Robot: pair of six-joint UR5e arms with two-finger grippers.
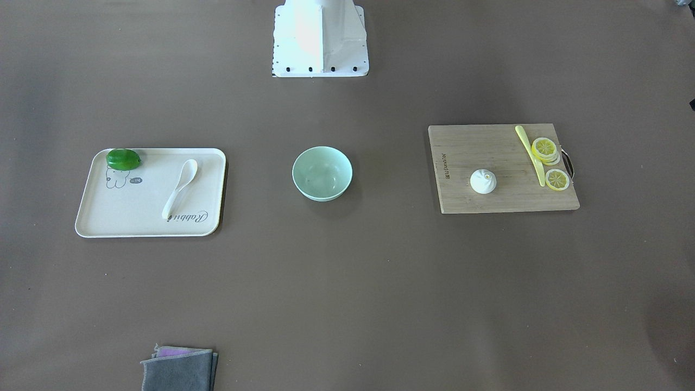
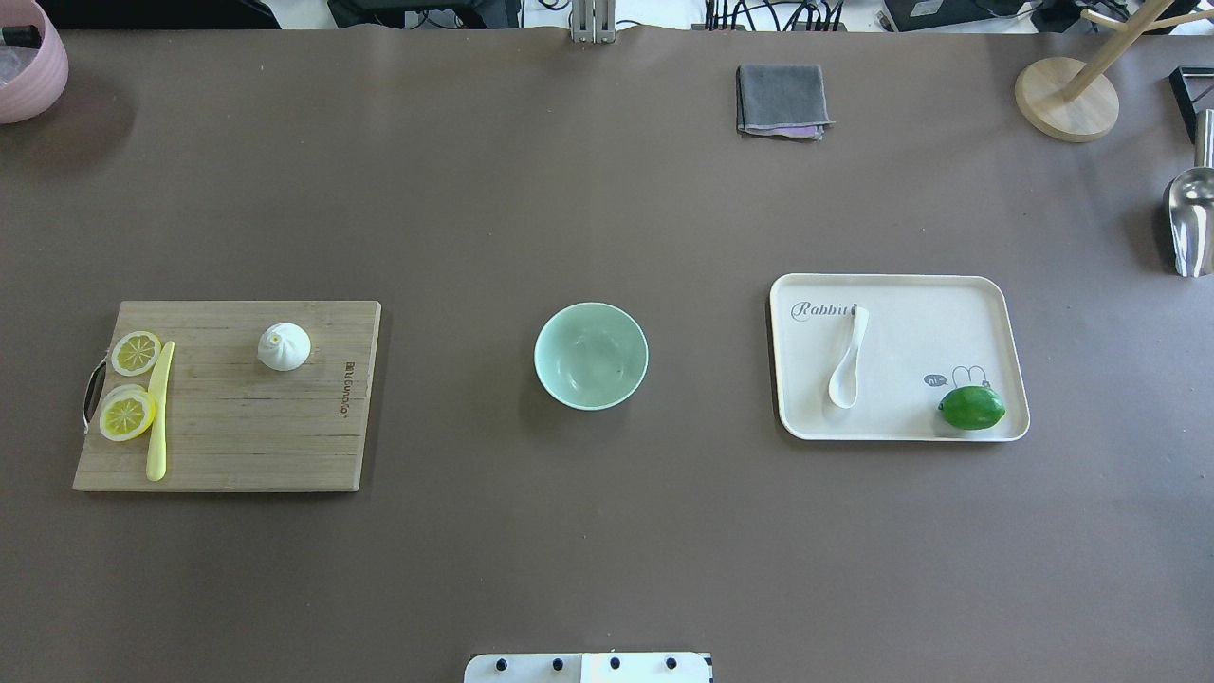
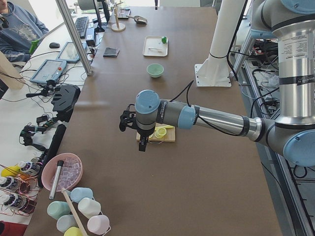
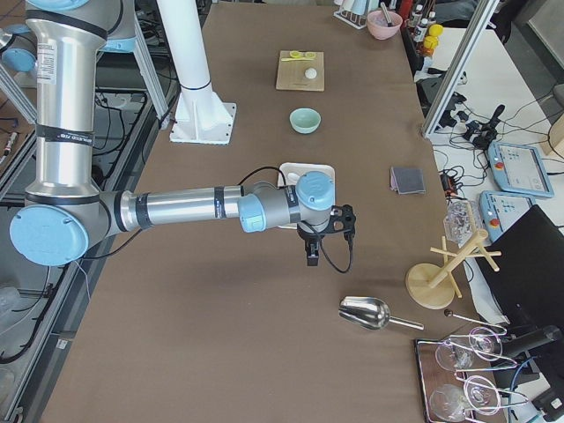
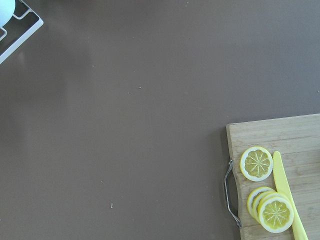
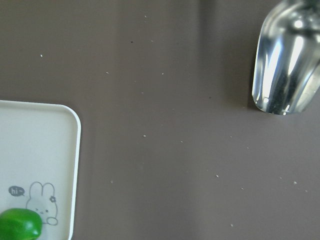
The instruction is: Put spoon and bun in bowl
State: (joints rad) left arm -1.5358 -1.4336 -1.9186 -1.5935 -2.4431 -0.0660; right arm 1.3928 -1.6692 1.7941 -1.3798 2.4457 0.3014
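The white spoon [image 2: 847, 362] lies on a cream tray [image 2: 910, 313] on the table's right side. The white bun [image 2: 284, 346] sits on a wooden cutting board [image 2: 285, 436] on the left. The mint-green bowl [image 2: 591, 356] stands empty between them at the table's middle. Neither gripper shows in the overhead or front views. The left gripper [image 3: 142, 146] hangs high over the table's left end, near the board. The right gripper [image 4: 311, 257] hangs high past the tray's outer edge. I cannot tell whether either is open or shut.
Lemon slices [image 2: 128, 415] and a pale yellow knife [image 2: 157, 417] lie on the board's left part. A green lime [image 2: 971, 408] sits on the tray. A folded grey cloth [image 2: 781, 100], a metal scoop [image 2: 1190, 223], a wooden stand [image 2: 1067, 100] and a pink bowl [image 2: 28, 66] lie near the table's edges.
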